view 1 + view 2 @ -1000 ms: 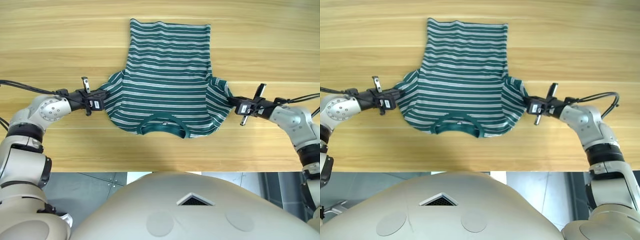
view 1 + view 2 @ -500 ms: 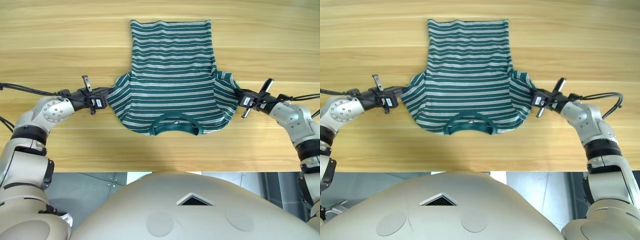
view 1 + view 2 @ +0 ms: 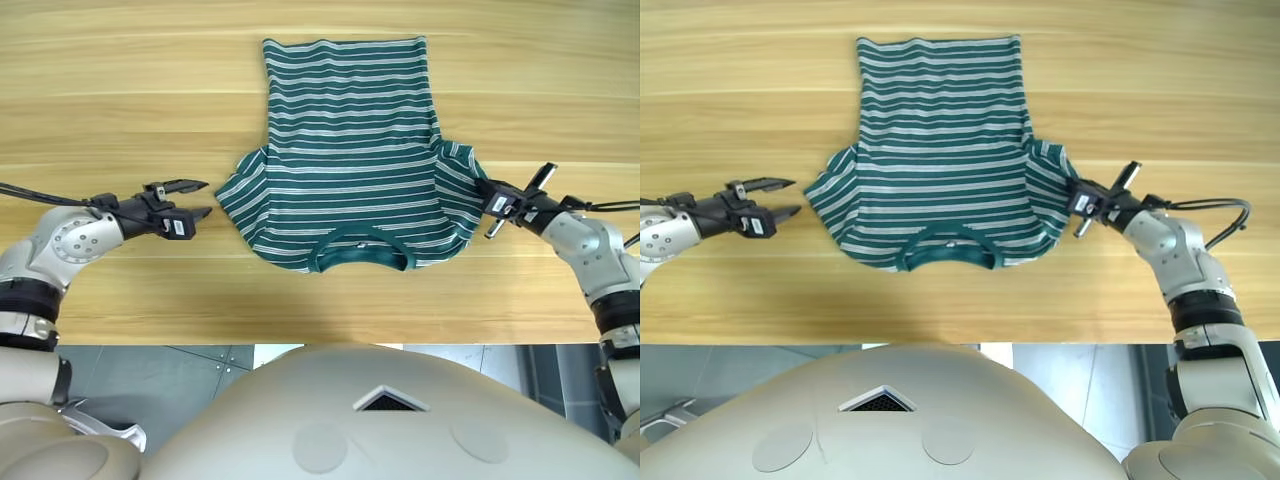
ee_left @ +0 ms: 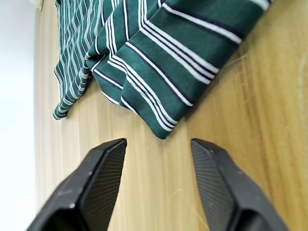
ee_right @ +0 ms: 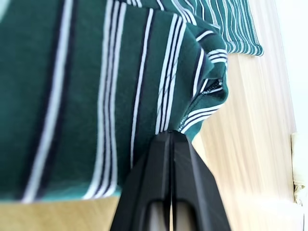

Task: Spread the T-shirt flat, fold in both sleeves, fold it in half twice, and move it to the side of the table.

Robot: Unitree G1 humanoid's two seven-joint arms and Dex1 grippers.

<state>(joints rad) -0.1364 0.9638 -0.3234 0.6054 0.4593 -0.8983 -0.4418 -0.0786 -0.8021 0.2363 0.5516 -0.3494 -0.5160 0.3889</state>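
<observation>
A green T-shirt [image 3: 350, 150] with white stripes lies on the wooden table [image 3: 120, 90], collar [image 3: 362, 250] toward me and hem at the far side. Its sleeves are spread out to both sides of the body. My left gripper [image 3: 198, 198] is open just left of the left sleeve [image 3: 238, 185], apart from it; in the left wrist view the sleeve edge [image 4: 159, 103] lies beyond my open left gripper [image 4: 159, 149]. My right gripper [image 3: 487, 197] is shut on the right sleeve [image 3: 462, 180], and the right wrist view shows the cloth [image 5: 120, 86] pinched at the tips of my right gripper [image 5: 171, 137].
Bare table stretches to both sides of the shirt and beyond its hem. The near table edge [image 3: 300, 340] runs just below the collar, with grey floor under it.
My left gripper has let go of the left sleeve, opened and drawn back to the left. The right gripper, still holding its sleeve, shifted slightly right, and the shirt slid right with it.
</observation>
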